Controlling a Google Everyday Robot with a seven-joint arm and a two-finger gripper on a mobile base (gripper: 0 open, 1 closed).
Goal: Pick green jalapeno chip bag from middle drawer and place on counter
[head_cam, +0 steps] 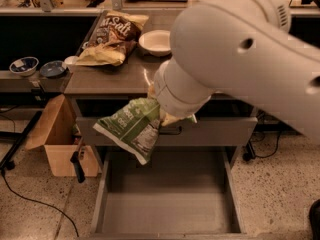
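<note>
The green jalapeno chip bag [131,126] hangs in the air in front of the upper drawer front, above the open middle drawer [165,204], whose grey floor is bare. My gripper [162,115] is shut on the bag's right end; the big white arm hides most of the fingers. The bag tilts down to the left, its white panel facing the camera. The counter [112,76] lies just behind and above the bag, its front edge level with my wrist.
On the counter stand a brown-and-yellow "Salt" chip bag [111,36] and a white bowl [156,41]. An open cardboard box [60,141] sits on the floor left of the cabinet. Bowls [24,65] rest on a low shelf at far left. A closed drawer front [220,131] sits above the open drawer.
</note>
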